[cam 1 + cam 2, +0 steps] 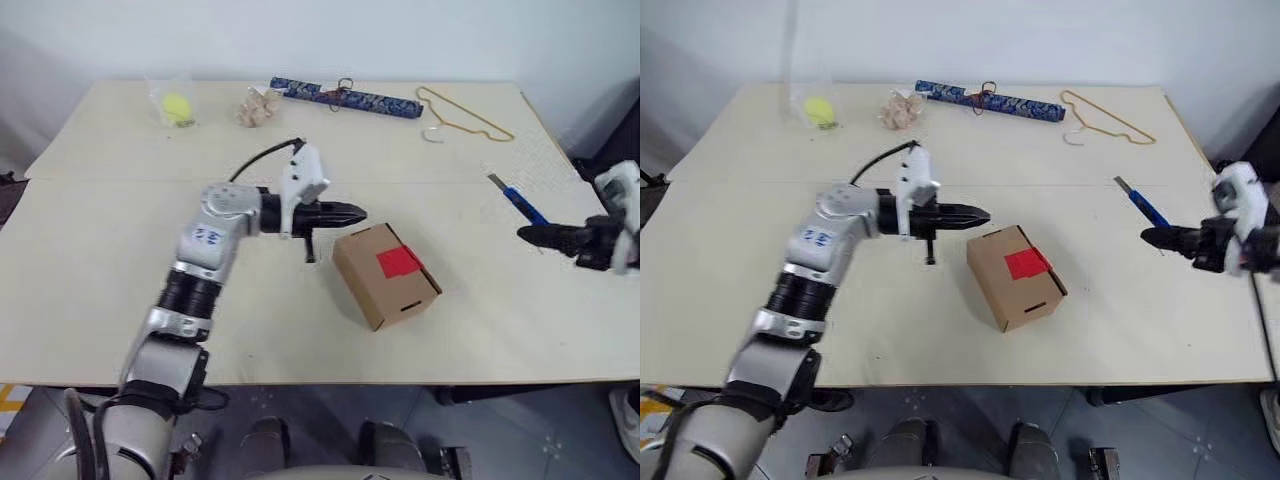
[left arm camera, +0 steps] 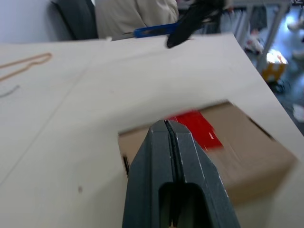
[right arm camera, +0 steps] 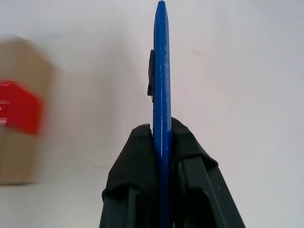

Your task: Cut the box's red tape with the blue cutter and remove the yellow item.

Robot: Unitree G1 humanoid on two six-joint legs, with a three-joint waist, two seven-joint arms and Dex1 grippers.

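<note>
Cutter [image 3: 161, 95] sat clamped in the right claw [image 1: 1162, 238] — tape [image 1: 1026, 263] uncut, well off leftward; next, blade to tape. Left claw [image 1: 975, 214] shut, empty, beside box [image 1: 1012, 280].

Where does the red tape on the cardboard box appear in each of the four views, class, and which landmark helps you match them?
Left eye view: red tape on the box top, centre-right.
Right eye view: red tape on the box, just right of centre.
Left wrist view: red tape mid-picture, beyond the shut left jaws.
Right wrist view: red tape at the left edge.
Shared landmark: the blue cutter.
</note>
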